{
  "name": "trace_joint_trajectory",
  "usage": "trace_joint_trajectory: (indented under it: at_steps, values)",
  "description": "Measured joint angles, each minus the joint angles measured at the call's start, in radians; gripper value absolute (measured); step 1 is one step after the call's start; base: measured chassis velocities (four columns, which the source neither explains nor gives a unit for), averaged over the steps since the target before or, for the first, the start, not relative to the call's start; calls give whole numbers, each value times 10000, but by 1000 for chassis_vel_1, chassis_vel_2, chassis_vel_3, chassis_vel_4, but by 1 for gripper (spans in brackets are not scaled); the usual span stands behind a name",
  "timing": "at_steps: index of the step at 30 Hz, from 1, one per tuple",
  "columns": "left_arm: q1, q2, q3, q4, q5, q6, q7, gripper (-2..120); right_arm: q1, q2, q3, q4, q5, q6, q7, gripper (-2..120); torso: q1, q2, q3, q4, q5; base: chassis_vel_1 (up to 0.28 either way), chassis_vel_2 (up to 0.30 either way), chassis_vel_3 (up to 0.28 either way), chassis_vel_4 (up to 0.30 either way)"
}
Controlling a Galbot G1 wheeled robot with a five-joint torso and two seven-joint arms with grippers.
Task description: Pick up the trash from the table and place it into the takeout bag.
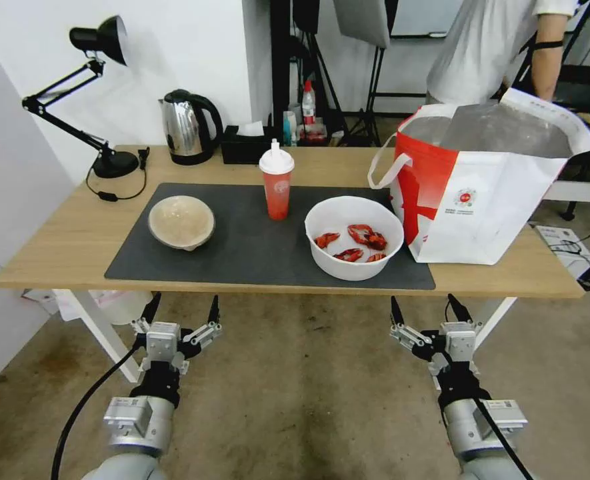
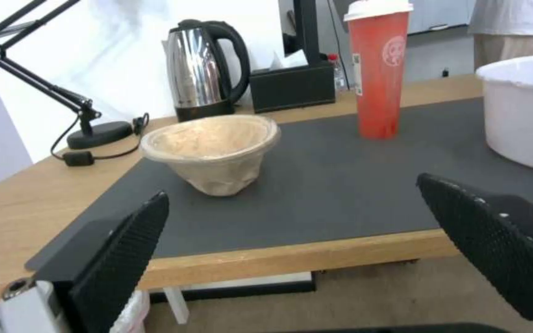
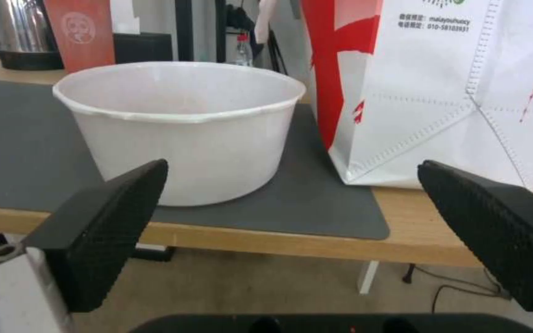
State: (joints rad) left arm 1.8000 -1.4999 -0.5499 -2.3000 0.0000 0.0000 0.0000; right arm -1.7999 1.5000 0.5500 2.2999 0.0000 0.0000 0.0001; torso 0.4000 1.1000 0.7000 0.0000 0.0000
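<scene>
Both arms are waiting below the table's [image 1: 55, 267] near edge, left gripper [image 1: 181, 313] and right gripper [image 1: 428, 310] spread wide, holding nothing. White bowl [image 1: 354, 237] is sitting near that edge, just beside the bag [image 1: 488, 200] at the right end; cup [image 1: 277, 183] and pulp bowl [image 1: 181, 222] are standing further left. Best bet: right gripper pinching the white bowl's rim, keeping it level.

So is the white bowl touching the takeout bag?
Apart. The right wrist view shows a strip of dark mat between the white bowl and the takeout bag.
</scene>
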Motion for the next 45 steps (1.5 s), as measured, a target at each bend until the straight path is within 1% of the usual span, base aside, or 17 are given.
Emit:
trace_joint_trajectory:
  at_steps: [45]
  values:
    - [0,0,0,0,0,0,0,100,0,0,0,0,0,0,-1,100,0,0,0,0,0,0,0,0,0]
